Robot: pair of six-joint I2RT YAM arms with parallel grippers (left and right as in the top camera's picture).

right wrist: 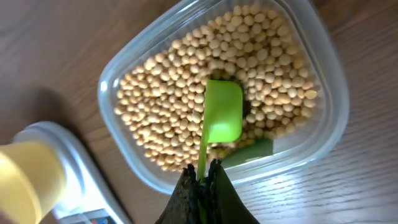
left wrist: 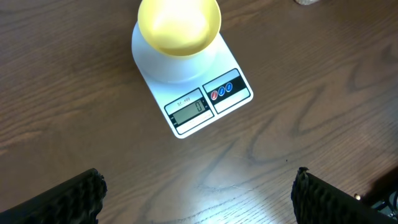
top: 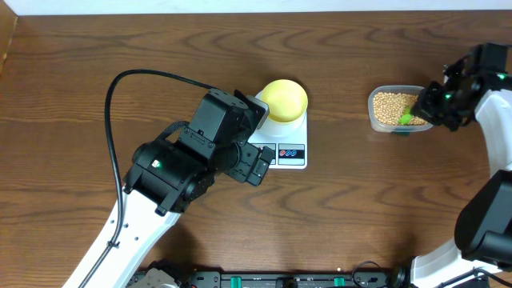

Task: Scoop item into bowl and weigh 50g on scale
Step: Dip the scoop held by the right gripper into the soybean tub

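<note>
The pale-yellow bowl (top: 285, 99) sits empty on the white scale (top: 290, 152); both show in the left wrist view, the bowl (left wrist: 179, 26) above the scale's display (left wrist: 190, 109). Tan beans (right wrist: 186, 106) fill a clear plastic tub (top: 382, 121) at the right. My right gripper (right wrist: 202, 171) is shut on the handle of a green scoop (right wrist: 222, 112) whose head hangs over the beans, underside up. In the overhead view it (top: 422, 104) is at the tub's right edge. My left gripper (left wrist: 199, 196) is open and empty above the table in front of the scale.
The left arm's body (top: 192, 156) lies just left of the scale and covers its left part. The bowl and scale edge show at the lower left of the right wrist view (right wrist: 31, 174). Bare wood table (top: 360, 200) lies between scale and tub.
</note>
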